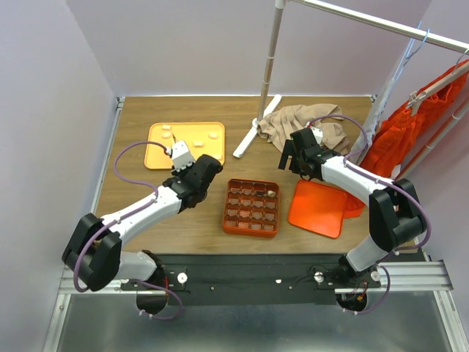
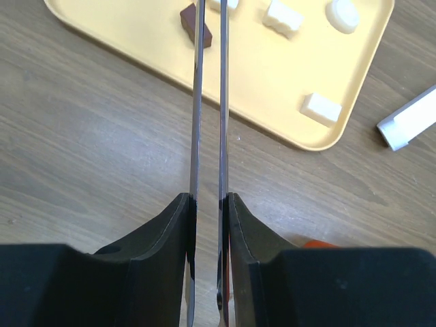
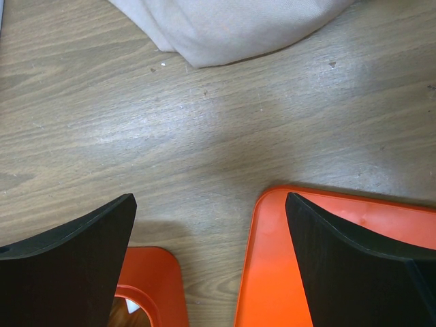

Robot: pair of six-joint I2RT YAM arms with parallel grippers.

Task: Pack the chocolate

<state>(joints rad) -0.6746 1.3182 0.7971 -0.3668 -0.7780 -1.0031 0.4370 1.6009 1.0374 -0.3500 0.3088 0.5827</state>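
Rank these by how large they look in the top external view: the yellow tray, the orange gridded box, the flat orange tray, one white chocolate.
1. yellow tray, largest.
2. orange gridded box and flat orange tray: they look about alike, so no ranking between them.
3. white chocolate, by far smallest.

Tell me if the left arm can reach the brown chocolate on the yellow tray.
Likely yes: the left gripper points straight at the brown chocolate on the tray, nothing between, though its jaws must open first.
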